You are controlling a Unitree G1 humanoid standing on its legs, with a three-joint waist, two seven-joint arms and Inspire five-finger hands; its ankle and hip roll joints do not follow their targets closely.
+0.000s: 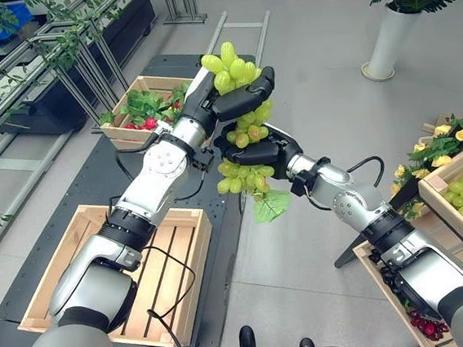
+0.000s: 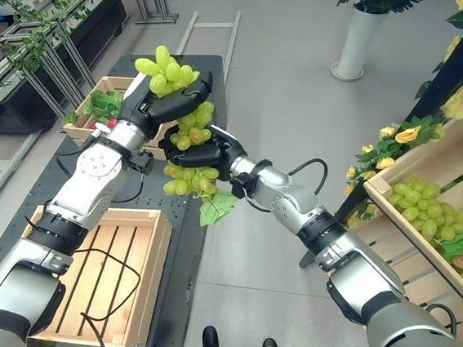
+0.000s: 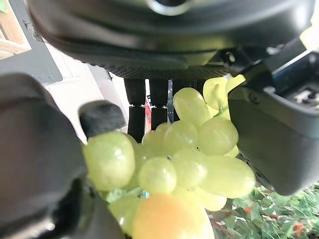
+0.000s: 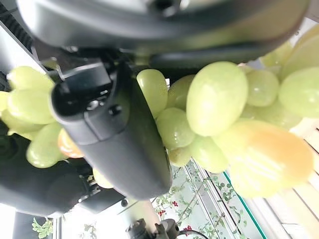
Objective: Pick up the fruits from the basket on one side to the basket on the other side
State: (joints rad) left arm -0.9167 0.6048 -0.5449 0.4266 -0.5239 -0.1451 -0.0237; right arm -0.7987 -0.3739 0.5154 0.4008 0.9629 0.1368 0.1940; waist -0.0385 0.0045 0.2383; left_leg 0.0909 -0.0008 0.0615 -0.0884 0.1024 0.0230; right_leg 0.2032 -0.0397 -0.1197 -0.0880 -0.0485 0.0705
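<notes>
A long bunch of green grapes with a green leaf hangs in mid-air in front of me. My left hand is shut on the bunch's upper part, its fingers curled across the grapes. Just below, my right hand is shut round the middle of the same bunch. An empty wooden slatted basket lies at the lower left on a dark mat. At the right edge a wooden basket holds more green grapes.
A farther crate with green leaves and red fruit sits behind the hands. Another wooden crate with red fruit lies at the lower right. Yellow flowers flank the right basket. A white planter stands at the far right. Metal racks line the left.
</notes>
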